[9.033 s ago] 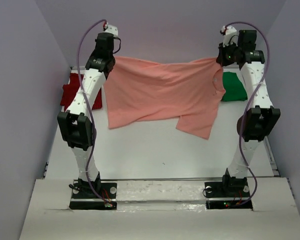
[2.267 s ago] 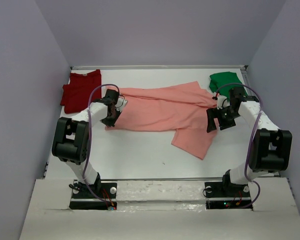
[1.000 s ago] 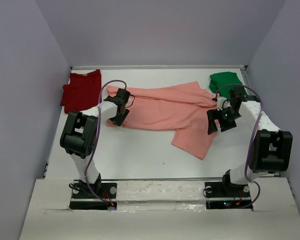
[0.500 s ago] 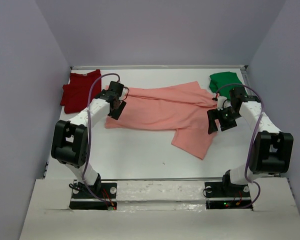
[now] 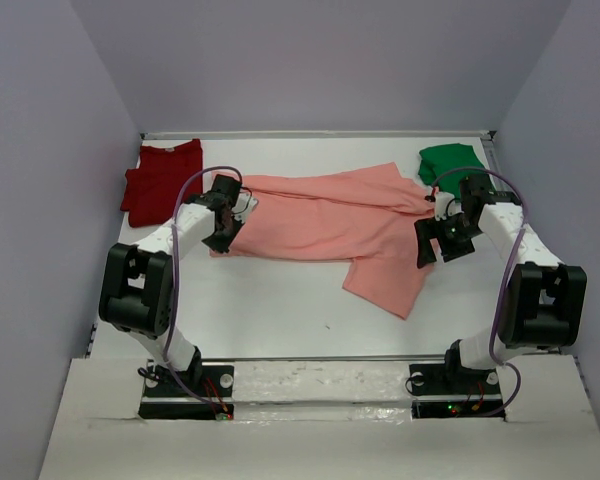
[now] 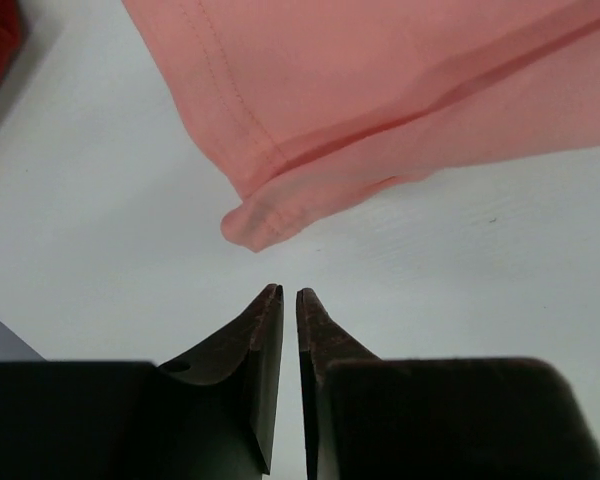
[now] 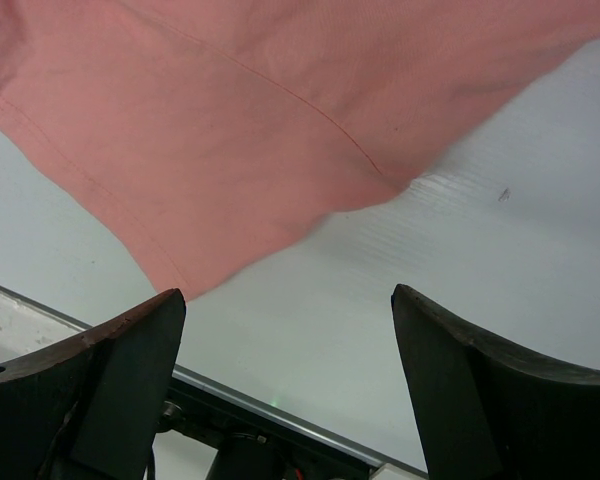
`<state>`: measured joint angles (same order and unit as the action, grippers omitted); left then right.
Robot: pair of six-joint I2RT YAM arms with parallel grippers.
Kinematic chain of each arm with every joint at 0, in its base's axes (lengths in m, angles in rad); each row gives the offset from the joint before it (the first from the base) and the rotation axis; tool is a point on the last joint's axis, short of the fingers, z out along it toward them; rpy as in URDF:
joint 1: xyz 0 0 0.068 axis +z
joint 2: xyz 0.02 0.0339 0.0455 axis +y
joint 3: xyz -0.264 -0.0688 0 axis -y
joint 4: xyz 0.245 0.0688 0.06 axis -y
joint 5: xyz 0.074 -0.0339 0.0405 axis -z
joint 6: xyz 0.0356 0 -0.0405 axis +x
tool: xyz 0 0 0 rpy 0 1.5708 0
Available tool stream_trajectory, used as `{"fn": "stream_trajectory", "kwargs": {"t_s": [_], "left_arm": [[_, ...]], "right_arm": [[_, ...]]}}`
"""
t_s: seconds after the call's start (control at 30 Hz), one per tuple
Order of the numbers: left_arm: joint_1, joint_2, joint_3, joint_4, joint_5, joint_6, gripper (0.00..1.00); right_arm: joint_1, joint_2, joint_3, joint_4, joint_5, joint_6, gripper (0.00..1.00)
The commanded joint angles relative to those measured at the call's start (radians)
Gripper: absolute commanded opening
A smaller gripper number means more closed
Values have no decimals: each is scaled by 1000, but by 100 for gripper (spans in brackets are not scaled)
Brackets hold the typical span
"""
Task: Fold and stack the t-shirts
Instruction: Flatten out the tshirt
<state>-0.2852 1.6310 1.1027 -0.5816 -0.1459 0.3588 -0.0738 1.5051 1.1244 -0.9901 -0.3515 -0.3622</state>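
Nine seconds ago both arms held the salmon-pink t-shirt [image 5: 330,218] stretched in the air between them; now you have it lying spread across the middle of the table [image 5: 280,310], with one flap reaching toward the near edge. The dark red t-shirt [image 5: 160,180] at the far left and the green t-shirt [image 5: 450,163] at the far right lie where they did then. Half a second ago your left gripper [image 5: 218,243] stood farther back over the pink shirt's left end, and it has since come nearer, to the shirt's near left corner. Its jaws stood wide a second ago and are now drawn almost together, with only a thin slit between them and nothing in it. Your right gripper [image 5: 427,248] has not moved in the last second; it sits at the shirt's right end with its jaws far apart and empty. The overhead view hides the left fingertip gap, so go by the wrist cameras. The left wrist view shows the rolled hem corner of the pink shirt just beyond the fingertips, apart from them, with bare table between. The right wrist view shows a stitched edge of pink cloth ahead of the spread fingers [image 7: 110,380], which touch no cloth.
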Motion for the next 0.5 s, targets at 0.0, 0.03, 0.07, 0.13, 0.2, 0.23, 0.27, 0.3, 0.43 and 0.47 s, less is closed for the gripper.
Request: {"fn": "stream_trajectory", "kwargs": {"t_s": [0.0, 0.03, 0.07, 0.13, 0.2, 0.23, 0.27, 0.3, 0.43, 0.47], "left_arm": [[3, -77, -6, -50, 74, 29, 24], [3, -73, -9, -58, 81, 34, 23], [4, -72, -13, -54, 77, 37, 22], [7, -77, -32, -41, 57, 42, 20], [11, -77, -41, -27, 55, 45, 20], [12, -73, -44, -27, 57, 46, 20], [12, -68, -47, -27, 58, 48, 20], [12, -65, -50, -26, 62, 51, 20], [18, -46, -81, 3, 28, 63, 20], [18, -46, -84, 8, 25, 65, 22]], "right_arm": [[-6, -17, 21, 11, 20, 3, 89], [-6, -14, 25, 11, 22, 5, 89], [-6, -13, 25, 11, 22, 5, 89], [-6, -11, 28, 13, 17, 8, 89], [-6, -10, 26, 11, 16, 11, 89], [-6, -9, 26, 11, 17, 11, 89], [-6, -11, 26, 11, 17, 12, 89], [-6, -11, 26, 11, 19, 12, 89], [-6, -13, 32, 8, 25, 12, 89], [-6, -14, 32, 10, 25, 12, 89]]}}
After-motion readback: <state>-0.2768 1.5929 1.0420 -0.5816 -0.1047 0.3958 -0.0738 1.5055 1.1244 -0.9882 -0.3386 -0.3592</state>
